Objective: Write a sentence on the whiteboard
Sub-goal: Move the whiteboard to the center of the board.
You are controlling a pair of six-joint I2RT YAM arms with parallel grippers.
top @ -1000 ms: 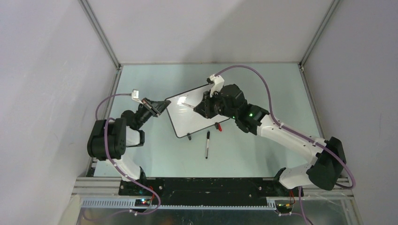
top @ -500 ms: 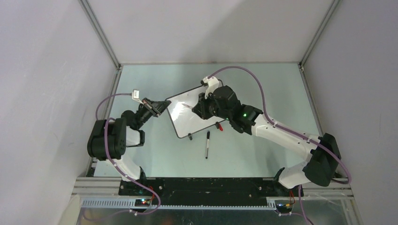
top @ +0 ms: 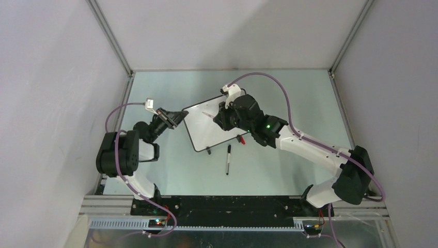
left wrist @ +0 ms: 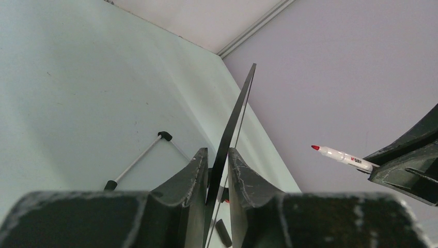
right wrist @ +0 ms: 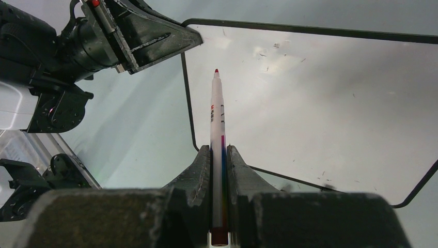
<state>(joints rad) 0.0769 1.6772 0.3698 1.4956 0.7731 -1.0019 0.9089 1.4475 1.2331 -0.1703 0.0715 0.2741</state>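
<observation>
Whiteboard [top: 206, 134]: tilted, mid-table [top: 279, 93], left edge pinched by left gripper [left wrist: 218, 155].
Right gripper [right wrist: 218, 160]: clamped on red-tipped marker [right wrist: 217, 111].
Left wrist only: board edge-on, marker tip clear of face.
Right wrist only: glossy face, faint specks.
Top only: black pen [top: 228, 159] lying just before board.

A lab cell: grey walls [top: 51, 77], aluminium framing [top: 110, 39].
</observation>
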